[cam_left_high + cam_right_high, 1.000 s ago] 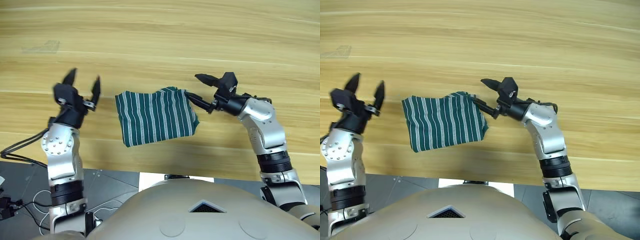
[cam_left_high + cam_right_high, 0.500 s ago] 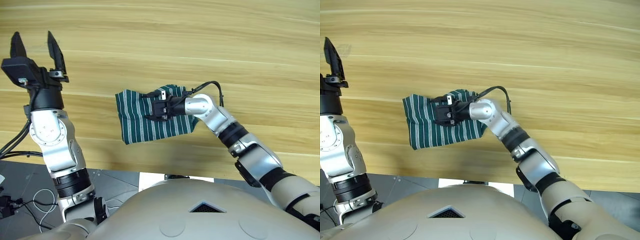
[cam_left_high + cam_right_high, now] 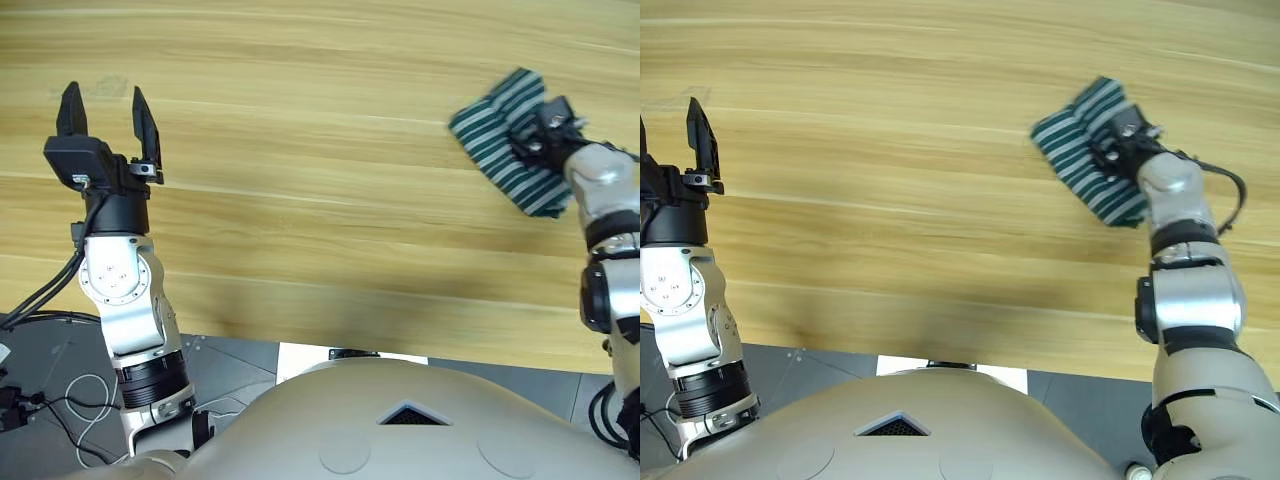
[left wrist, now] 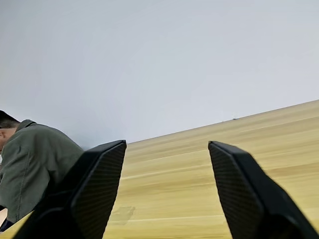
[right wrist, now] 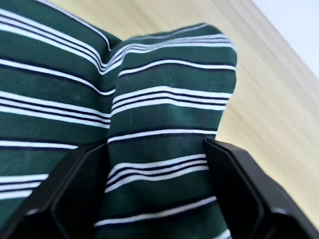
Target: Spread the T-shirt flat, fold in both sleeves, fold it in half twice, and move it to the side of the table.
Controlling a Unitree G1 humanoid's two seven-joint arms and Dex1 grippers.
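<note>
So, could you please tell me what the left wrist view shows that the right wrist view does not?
Against the right wrist view, the left wrist view adds the left end effector, its two black fingers spread open with nothing between them, and a pale wall beyond. The right wrist view in turn adds the striped T-shirt, folded and bunched, with the right end effector closed on the cloth. Both share the wooden table.

Silver jointed arms [image 3: 112, 290] — black jaws, black cables [image 3: 42, 288].
</note>
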